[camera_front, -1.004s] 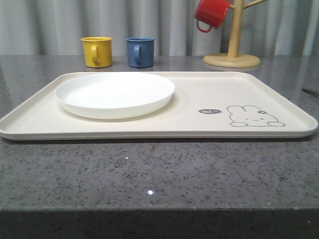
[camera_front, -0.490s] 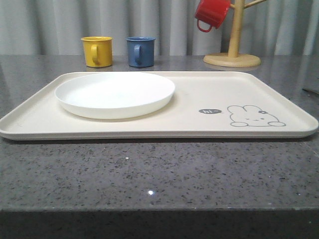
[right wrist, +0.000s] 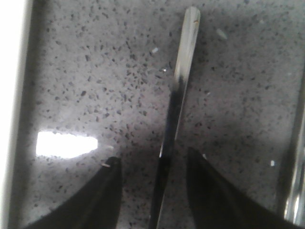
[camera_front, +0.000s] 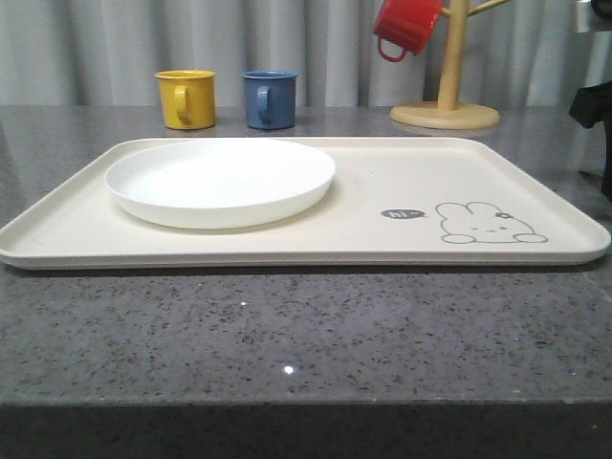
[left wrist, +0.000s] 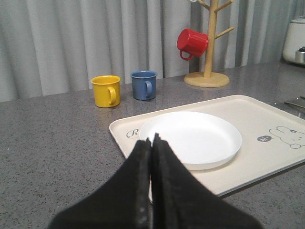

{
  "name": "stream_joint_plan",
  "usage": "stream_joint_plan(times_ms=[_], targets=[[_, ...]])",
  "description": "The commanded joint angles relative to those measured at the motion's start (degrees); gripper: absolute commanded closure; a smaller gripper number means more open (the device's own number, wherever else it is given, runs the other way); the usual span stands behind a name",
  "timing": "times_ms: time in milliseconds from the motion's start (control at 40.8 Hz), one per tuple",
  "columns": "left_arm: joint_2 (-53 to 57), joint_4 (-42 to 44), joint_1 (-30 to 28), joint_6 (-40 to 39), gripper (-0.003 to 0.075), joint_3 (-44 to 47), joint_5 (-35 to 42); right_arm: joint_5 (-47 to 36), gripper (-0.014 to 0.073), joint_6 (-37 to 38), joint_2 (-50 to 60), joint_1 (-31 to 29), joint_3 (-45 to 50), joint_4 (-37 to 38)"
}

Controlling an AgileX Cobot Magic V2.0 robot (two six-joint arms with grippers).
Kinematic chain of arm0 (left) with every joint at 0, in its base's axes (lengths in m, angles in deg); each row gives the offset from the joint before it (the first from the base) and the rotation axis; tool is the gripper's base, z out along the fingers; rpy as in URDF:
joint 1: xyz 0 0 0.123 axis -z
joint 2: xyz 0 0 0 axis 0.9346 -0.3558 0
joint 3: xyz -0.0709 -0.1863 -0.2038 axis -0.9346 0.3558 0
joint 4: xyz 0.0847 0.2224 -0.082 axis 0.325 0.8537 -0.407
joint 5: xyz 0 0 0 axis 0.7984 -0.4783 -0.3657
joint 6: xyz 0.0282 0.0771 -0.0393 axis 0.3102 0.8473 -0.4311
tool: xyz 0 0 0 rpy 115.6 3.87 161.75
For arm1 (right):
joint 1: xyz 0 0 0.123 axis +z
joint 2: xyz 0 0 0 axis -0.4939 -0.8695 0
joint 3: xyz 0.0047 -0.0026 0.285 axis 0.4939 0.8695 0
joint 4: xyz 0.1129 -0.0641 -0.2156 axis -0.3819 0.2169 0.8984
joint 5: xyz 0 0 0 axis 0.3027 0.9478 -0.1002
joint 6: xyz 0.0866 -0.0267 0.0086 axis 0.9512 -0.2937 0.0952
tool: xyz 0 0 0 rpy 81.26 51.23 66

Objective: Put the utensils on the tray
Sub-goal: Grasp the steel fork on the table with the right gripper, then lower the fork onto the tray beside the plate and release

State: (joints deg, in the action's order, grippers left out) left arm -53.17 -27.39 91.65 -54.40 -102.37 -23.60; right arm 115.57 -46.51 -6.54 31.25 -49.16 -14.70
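The cream tray (camera_front: 382,172) lies on the grey counter with the round white plate (camera_front: 220,180) on its left half. In the left wrist view my left gripper (left wrist: 151,140) is shut and empty, hovering short of the tray (left wrist: 267,119) and plate (left wrist: 195,136). In the right wrist view my right gripper (right wrist: 153,157) is open, low over the counter, its fingers on either side of a flat metal utensil handle (right wrist: 183,57) that lies on the stone. Which utensil this is cannot be told. A second metal utensil (right wrist: 298,167) lies beside it. The tray rim (right wrist: 12,95) is close by.
A yellow mug (camera_front: 185,98) and a blue mug (camera_front: 268,98) stand behind the tray. A red mug (camera_front: 404,26) hangs on a wooden mug tree (camera_front: 446,110) at the back right. Part of my right arm (camera_front: 598,105) shows at the right edge.
A dark part of my right arm has come into the front view at the right edge. Tray, plate and mugs have not moved.
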Motion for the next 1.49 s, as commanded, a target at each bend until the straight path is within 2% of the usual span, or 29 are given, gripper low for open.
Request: stream_joint_plan(times_ms=[0, 98, 245, 318, 514, 710, 955, 1151, 1323, 1470], targets=[[1.1, -0.7, -0.2, -0.7, 0.0738, -1.4, 4.4, -1.9, 0.0337, -0.6, 1.0, 0.0, -1.9, 0.1], [1.1, -0.7, -0.2, -0.7, 0.0738, -1.4, 4.4, -1.8, 0.0405, -0.6, 0.8, 0.0, -1.9, 0.1], [1.1, -0.7, -0.2, -0.7, 0.0738, -1.4, 4.4, -0.9, 0.0610, -0.6, 0.8, 0.0, -1.9, 0.1], [1.1, -0.7, -0.2, -0.7, 0.0738, -1.4, 4.4, -0.6, 0.0668, -0.6, 0.8, 0.0, -1.9, 0.1], [1.1, -0.7, -0.2, -0.7, 0.0738, -1.4, 4.4, 2.9, 0.0639, 0.3, 2.4, 0.0, -3.5, 1.8], [1.1, -0.7, -0.2, -0.7, 0.0738, -1.4, 4.4, 7.7, 0.0641, 8.0, 5.9, 1.9, -8.2, 3.8], [1.1, -0.7, -0.2, -0.7, 0.0738, -1.4, 4.4, 10.3, 0.0641, 21.0, 4.8, 14.2, -14.9, 7.5], [1.1, -0.7, -0.2, -0.7, 0.0738, -1.4, 4.4, 10.4, 0.0641, 28.7, -0.7, 23.7, -20.8, 8.7], [1.1, -0.7, -0.2, -0.7, 0.0738, -1.4, 4.4, 9.9, 0.0641, 32.8, -7.0, 27.9, -25.9, 8.6], [1.1, -0.7, -0.2, -0.7, 0.0738, -1.4, 4.4, 9.4, 0.0641, 34.8, -11.2, 28.7, -28.9, 7.7]])
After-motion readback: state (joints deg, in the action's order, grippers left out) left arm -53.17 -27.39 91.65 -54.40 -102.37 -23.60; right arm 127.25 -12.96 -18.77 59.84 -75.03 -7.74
